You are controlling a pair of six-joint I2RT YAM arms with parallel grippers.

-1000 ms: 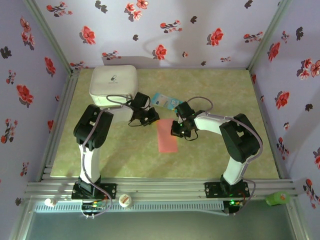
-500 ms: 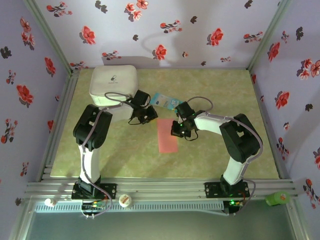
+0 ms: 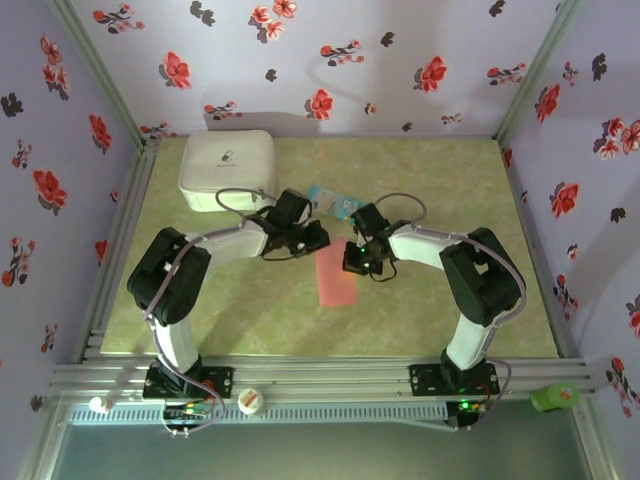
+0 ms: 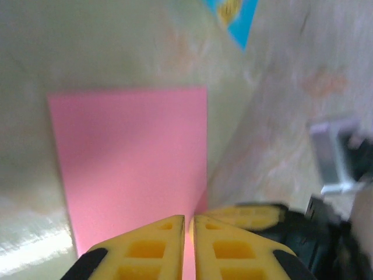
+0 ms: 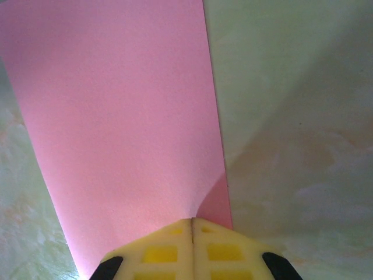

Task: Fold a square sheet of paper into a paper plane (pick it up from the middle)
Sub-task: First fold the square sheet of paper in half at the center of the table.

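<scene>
Leftmost, a rounded white plastic case sits at the back corner of the desk. Beside it the left fingers are all but closed, with a hairline gap, over the flat salmon-pink folded paper sheet mid-desk; whether they pinch it is unclear. A light-blue printed packet lies behind. The right fingers are pressed together at the sheet's edge.
</scene>
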